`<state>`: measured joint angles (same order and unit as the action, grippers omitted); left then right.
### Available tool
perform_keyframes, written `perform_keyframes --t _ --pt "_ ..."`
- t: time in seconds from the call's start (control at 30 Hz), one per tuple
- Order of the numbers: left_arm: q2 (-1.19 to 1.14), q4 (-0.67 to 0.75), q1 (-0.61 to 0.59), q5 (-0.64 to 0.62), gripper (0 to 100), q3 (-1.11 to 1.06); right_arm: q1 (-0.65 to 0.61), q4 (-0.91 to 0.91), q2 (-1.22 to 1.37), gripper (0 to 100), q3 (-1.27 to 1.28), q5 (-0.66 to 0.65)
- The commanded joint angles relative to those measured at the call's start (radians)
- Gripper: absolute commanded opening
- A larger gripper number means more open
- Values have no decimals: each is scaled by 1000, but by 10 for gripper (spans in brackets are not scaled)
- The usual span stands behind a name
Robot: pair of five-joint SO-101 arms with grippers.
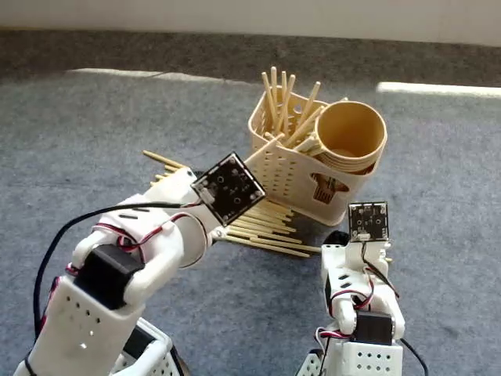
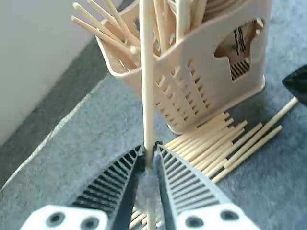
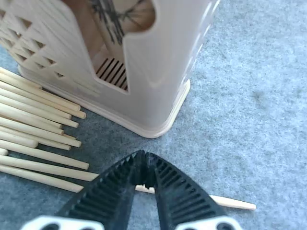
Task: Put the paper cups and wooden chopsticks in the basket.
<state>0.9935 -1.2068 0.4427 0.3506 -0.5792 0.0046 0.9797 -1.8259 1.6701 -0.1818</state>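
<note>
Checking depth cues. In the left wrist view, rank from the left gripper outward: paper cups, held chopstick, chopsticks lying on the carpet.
1. Held chopstick, clamped in the left gripper.
2. Loose chopsticks, on the carpet at the foot of the basket.
3. Paper cups, inside the basket, farthest.

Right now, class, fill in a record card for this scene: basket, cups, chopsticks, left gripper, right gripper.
Basket: upright
Cups: stacked inside basket, beside standing chopsticks
Loose chopsticks: lying by basket's foot
Left gripper: shut on one chopstick
Right gripper: shut, over a lying chopstick
</note>
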Motion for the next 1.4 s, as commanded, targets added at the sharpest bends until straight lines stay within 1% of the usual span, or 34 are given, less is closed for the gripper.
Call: perform_keyframes --t 0.0,0.13,0.37,0.5,0.67,0.8,0.83,0.9,1.0,1.17,1.37 --pt "21 32 19 -91 6 117 10 2 -8 12 134 -9" --pt "21 203 15 -195 6 128 10 2 -8 12 134 -9" --pt "19 500 18 -292 6 125 10 2 -8 12 134 -9" --pt "-4 643 18 -301 6 125 10 2 -8 12 134 -9" --pt "-111 767 18 -302 6 134 10 2 -8 12 134 -9" --pt "-186 839 21 -305 6 139 10 2 -8 12 134 -9" --pt "-205 845 25 -322 6 151 10 2 -8 12 134 -9" --pt "-237 847 33 -367 6 186 10 2 -8 12 134 -9" --pt "-298 850 36 -400 6 240 12 2 -8 12 134 -9" --pt "-423 852 36 -400 6 308 12 2 -8 12 134 -9" --pt "-521 853 24 -400 6 312 31 1 -10 12 134 -9"
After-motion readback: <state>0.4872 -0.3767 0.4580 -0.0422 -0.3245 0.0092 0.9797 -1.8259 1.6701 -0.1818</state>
